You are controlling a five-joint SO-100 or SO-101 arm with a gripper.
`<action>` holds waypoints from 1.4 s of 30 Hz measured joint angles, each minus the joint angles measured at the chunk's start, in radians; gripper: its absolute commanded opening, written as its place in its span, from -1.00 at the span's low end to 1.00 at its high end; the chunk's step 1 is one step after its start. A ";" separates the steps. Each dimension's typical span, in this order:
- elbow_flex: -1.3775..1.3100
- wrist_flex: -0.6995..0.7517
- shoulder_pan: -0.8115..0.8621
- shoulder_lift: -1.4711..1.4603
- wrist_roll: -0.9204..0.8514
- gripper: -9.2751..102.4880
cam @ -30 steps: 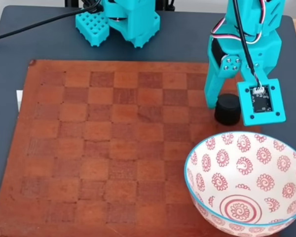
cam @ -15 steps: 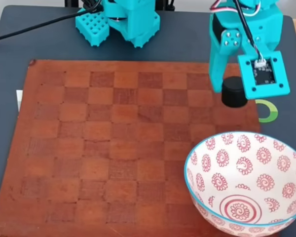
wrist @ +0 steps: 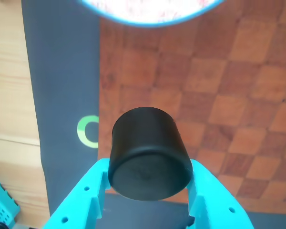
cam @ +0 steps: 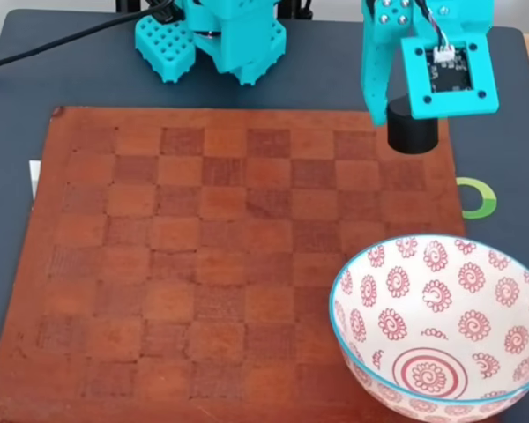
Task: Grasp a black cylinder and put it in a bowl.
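The gripper [cam: 404, 123] is clamped on the black cylinder [cam: 412, 130] — one finger on each side in the wrist view [wrist: 148, 152]. The cylinder hangs above the checkerboard [cam: 203, 264], apart from the bowl [cam: 441, 326].

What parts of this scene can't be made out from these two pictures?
- Fixed view: the short matte black cylinder has its top hidden behind the turquoise tool.
- Fixed view: the large white red-patterned bowl is cut off at the right and bottom edges.
- Wrist view: the bowl is blurred and cut by the top edge.
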 measured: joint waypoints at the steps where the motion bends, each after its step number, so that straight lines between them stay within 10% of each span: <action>1: -0.023 0.000 0.009 -0.012 -0.009 -0.57; 36: -0.877 0.002 0.147 -0.750 -0.285 -0.56; 42: -0.879 0.005 0.152 -0.753 -0.285 -0.30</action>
